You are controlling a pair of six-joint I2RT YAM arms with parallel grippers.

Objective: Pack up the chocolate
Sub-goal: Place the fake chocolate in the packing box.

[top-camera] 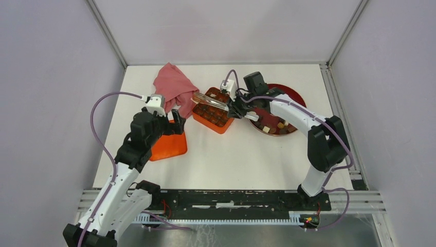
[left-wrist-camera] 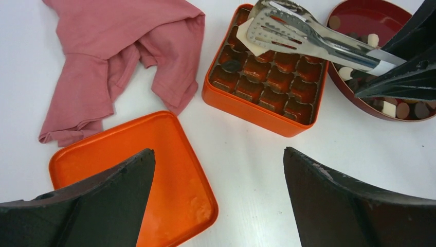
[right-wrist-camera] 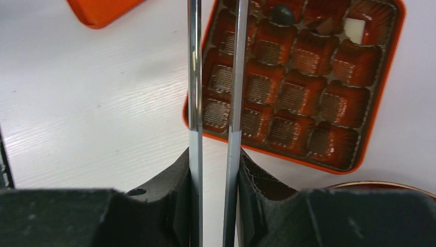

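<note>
Right gripper [right-wrist-camera: 215, 170]: clamped on steel tongs [right-wrist-camera: 194, 77], which reach over the orange box [left-wrist-camera: 247, 110].
Left gripper [left-wrist-camera: 218, 153]: spread wide over the lid [left-wrist-camera: 169, 149].
Chocolate [right-wrist-camera: 355, 28]: a few pieces in the box's edge cells.
Open room: bare table [left-wrist-camera: 247, 154] between lid and box.

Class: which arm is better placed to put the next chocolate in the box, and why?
Right. The right gripper is shut on the tongs, whose tips reach over the box, next to the plate of chocolate. The left gripper hangs open, empty, above the lid.
</note>
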